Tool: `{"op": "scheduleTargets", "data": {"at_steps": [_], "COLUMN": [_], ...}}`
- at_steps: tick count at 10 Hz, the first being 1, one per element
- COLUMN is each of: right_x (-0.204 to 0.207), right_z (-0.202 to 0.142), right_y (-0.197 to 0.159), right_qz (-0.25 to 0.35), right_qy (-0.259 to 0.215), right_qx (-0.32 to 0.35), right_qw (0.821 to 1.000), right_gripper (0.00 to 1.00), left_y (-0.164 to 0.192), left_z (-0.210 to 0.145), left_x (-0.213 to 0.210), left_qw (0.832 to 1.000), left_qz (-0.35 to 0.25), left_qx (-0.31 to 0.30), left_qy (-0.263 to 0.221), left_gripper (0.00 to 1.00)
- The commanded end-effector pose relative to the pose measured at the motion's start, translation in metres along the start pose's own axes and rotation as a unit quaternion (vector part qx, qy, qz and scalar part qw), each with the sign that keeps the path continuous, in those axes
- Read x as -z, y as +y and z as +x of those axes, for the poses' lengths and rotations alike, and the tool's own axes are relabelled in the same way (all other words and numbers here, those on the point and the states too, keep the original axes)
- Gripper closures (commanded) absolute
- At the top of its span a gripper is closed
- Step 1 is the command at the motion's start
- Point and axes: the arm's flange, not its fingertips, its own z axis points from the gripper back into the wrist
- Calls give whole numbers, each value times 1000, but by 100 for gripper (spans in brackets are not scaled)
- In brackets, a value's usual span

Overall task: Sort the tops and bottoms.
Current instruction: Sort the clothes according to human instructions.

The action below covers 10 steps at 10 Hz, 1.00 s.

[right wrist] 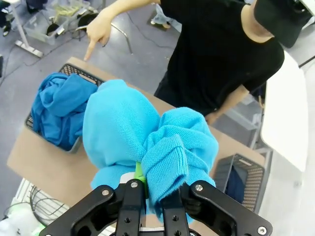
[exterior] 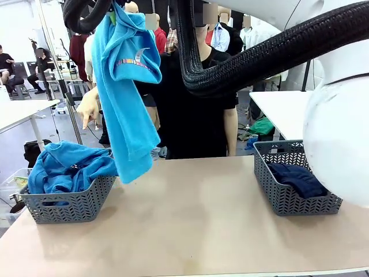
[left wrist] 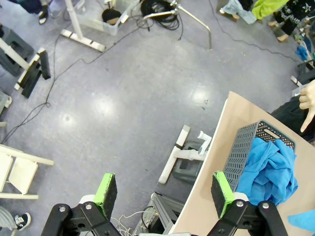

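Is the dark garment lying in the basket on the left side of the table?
No, the dark garment lies in the right basket; the left basket holds blue tops.

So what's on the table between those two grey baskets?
Nothing rests there. In the front view, the tan table is bare between the left basket of blue tops and the right basket holding the dark bottoms; a turquoise top only hangs above it.
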Motion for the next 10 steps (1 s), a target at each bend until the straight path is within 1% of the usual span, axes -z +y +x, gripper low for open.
{"op": "scheduleTargets", "data": {"at_steps": [1, 2, 3, 4, 5, 6, 7, 8, 9, 10], "right_x": [15, 27, 33, 34, 36, 40, 46, 56, 74, 100], "right_z": [29, 67, 107, 137, 166, 195, 228, 252, 272, 286], "right_y": [6, 16, 26, 30, 37, 50, 64, 80, 95, 115], "right_qz": [20, 51, 99, 112, 129, 160, 192, 199, 189, 189], "right_qy": [3, -20, -46, -75, -86, -92, -109, -133, -161, -155], "right_qx": [-5, -23, -25, -10, -12, -18, -24, -17, 9, 8], "right_qw": [1000, 998, 994, 991, 988, 983, 975, 971, 969, 970], "right_gripper": [100, 100, 100, 100, 100, 100, 100, 100, 100, 100], "left_y": [1, 1, 1, 1, 1, 1, 1, 1, 1, 1], "left_z": [-1, -1, -1, -1, -1, -1, -1, -1, -1, -1], "left_x": [-1, -1, -1, -1, -1, -1, -1, -1, -1, -1], "left_qw": [1000, 1000, 1000, 1000, 1000, 1000, 1000, 1000, 1000, 1000], "left_qz": [1, 1, 1, 1, 1, 1, 1, 1, 1, 1], "left_qx": [0, 0, 0, 0, 0, 0, 0, 0, 0, 0], "left_qy": [-5, -5, -5, -5, -5, -5, -5, -5, -5, -5], "left_gripper": [0, 0, 0, 0, 0, 0, 0, 0, 0, 0]}}
